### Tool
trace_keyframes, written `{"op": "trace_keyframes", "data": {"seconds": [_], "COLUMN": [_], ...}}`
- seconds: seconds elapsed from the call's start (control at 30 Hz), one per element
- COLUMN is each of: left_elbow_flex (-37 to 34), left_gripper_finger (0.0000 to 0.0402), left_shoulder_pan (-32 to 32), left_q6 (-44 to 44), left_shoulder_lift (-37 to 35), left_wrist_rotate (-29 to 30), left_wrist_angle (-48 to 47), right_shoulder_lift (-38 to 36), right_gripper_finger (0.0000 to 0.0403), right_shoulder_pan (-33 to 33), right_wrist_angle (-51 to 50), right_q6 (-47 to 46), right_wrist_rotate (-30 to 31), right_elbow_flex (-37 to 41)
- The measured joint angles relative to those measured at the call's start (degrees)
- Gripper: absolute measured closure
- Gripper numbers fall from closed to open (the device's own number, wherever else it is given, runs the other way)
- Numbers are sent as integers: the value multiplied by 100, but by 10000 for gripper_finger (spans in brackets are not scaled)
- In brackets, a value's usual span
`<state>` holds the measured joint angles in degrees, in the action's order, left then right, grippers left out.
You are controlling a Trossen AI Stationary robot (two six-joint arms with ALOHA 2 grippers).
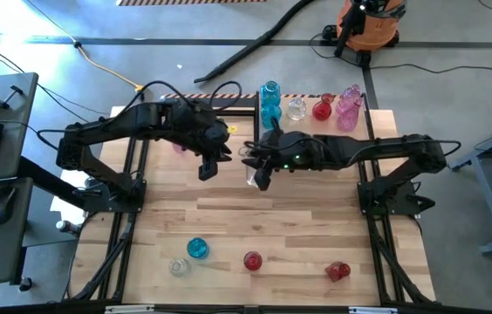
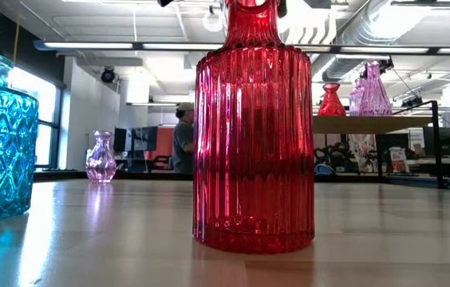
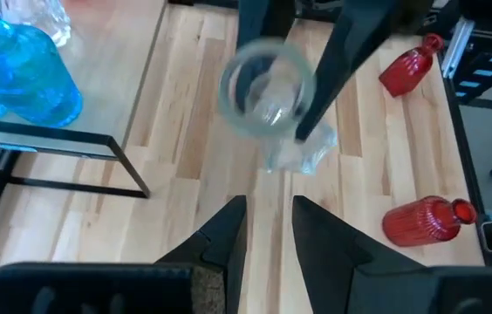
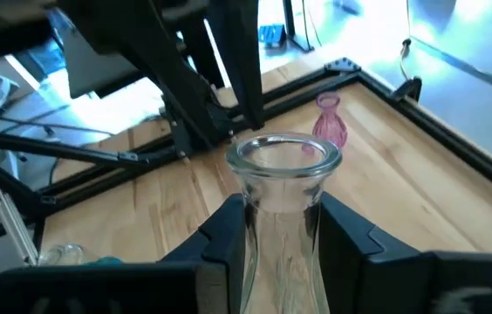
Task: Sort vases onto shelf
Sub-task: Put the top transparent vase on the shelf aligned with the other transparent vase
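A clear vase (image 1: 251,170) is near the table's middle, with my right gripper (image 4: 285,228) shut on it. My left gripper (image 3: 268,222) hovers open just left of it (image 1: 207,170), with nothing between its fingers. The shelf (image 1: 309,123) at the far edge carries blue (image 1: 269,100), clear (image 1: 296,107), red (image 1: 322,110) and pink (image 1: 348,106) vases. Loose on the table's near part are a blue vase (image 1: 196,249), a clear one (image 1: 179,267) and two red ones (image 1: 252,260) (image 1: 338,271). A pink vase (image 1: 179,147) stands at the far left. My right gripper pinches the clear vase's narrow neck (image 4: 283,205), just under its flared rim, between its two fingers (image 4: 228,228). The fingers come from the table's right, slanting slightly down. The vase stands roughly upright, mouth up; whether its base is off the table I cannot tell.
A bare black open frame (image 3: 54,139) stands at the far left beside the shelf. In the low view the near red vase (image 2: 253,127) hides most of the table's middle. A person (image 2: 183,139) stands in the room beyond the table.
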<state>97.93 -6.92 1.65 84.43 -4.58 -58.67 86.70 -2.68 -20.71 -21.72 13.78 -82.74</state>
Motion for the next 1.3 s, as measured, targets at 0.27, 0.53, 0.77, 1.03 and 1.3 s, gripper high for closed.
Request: {"op": "trace_keyframes", "data": {"seconds": [0.27,0.53,0.77,1.03,1.3], "left_elbow_flex": [0,0,0,0,0], "left_gripper_finger": [316,316,316,316,316], "left_shoulder_pan": [-7,-9,-9,-9,-31], "left_q6": [-101,-151,-142,-24,421], "left_shoulder_lift": [1,1,1,1,1], "left_wrist_rotate": [64,74,79,79,85], "left_wrist_angle": [0,0,0,0,2], "right_shoulder_lift": [-567,-1164,-1673,-2388,-3102], "right_gripper_finger": [321,320,320,320,320], "right_shoulder_pan": [0,0,2,4,4], "right_wrist_angle": [-10,2,-30,-593,-1436], "right_q6": [199,632,1144,1558,1581], "right_wrist_rotate": [161,559,663,1015,1303], "right_elbow_flex": [0,0,0,0,0]}}
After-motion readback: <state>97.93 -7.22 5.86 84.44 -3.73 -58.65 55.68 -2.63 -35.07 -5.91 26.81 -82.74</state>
